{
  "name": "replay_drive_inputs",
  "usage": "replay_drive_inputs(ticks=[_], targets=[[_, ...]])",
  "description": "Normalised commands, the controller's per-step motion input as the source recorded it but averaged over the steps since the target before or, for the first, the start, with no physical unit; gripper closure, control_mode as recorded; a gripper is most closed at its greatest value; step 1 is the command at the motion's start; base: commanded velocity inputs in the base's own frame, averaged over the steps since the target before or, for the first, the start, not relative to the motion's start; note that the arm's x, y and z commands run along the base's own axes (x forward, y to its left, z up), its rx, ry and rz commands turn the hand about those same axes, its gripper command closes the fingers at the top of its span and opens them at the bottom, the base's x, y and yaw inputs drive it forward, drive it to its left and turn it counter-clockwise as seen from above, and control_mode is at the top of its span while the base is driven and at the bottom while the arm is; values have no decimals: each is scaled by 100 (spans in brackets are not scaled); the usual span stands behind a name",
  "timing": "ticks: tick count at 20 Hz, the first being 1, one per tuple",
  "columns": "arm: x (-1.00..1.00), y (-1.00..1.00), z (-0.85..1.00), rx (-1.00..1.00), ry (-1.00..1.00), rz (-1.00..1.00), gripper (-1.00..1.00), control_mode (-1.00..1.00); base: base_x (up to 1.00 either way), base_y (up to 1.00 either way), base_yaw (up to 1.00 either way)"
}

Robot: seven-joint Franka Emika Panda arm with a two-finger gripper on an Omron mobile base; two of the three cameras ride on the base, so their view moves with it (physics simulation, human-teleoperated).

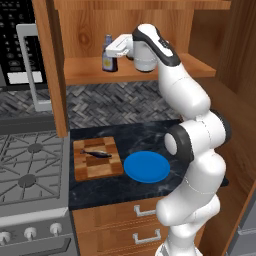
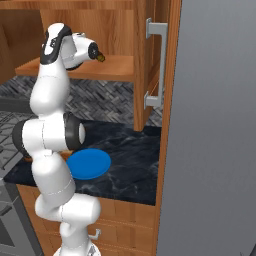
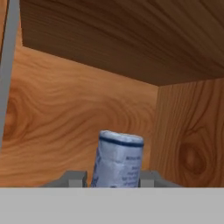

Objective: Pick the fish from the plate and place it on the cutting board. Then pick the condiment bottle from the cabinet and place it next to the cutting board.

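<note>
The condiment bottle stands on the open shelf of the wooden cabinet. My gripper reaches in from the right and is shut on the bottle. In the hand view the bottle sits between the two fingertips, which press its sides; it leans a little, and the cabinet back wall is behind it. On the dark counter below, the small dark fish lies on the checkered cutting board. The blue plate lies bare, just right of the board.
A stove adjoins the counter on the left, with a microwave above it. A wooden cabinet post stands left of the shelf. A tall grey panel and a handled cabinet side bound the right.
</note>
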Motion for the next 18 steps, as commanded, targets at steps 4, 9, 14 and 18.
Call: replay_drive_inputs(ticks=[4, 9, 14, 18], targets=[[-22, 0, 0, 0, 0, 0, 100, -100, 0, 0, 0], [-26, 0, 0, 0, 0, 0, 100, -100, 0, 0, 0], [-25, 0, 0, 0, 0, 0, 100, -100, 0, 0, 0], [-24, -1, 1, 1, 0, 0, 100, -100, 0, 0, 0]])
